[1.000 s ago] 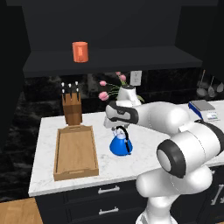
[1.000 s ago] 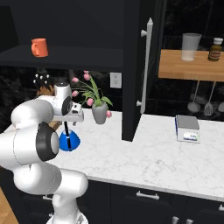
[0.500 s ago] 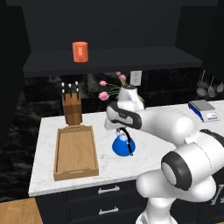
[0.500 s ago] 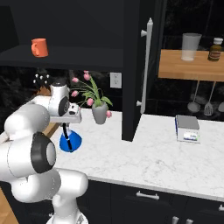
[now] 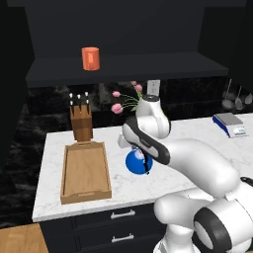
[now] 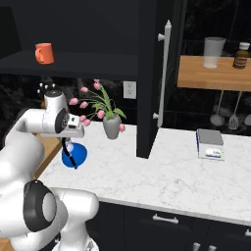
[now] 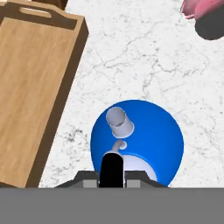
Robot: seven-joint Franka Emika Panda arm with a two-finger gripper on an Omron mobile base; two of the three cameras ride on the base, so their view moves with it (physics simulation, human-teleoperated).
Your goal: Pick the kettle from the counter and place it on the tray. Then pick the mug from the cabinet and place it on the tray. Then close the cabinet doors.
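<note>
- Blue kettle [image 7: 142, 135] hangs tilted just over the marble bench [image 5: 197, 136], just beside the wooden tray [image 5: 85, 172].
- Rigid and probably light; its smooth cone offers no grip, so the black arched handle [image 7: 112, 168] is the place to hold.
- Jaws [image 7: 112, 175] sit at that handle, closed on it.

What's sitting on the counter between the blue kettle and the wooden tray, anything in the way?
Nothing visible. In the hand view only bare white marble counter lies between the squat bright blue kettle and the long light-brown wooden tray. The wooden knife block stands behind the tray's far end, and the grey flower vase is off on the kettle's other side.
</note>
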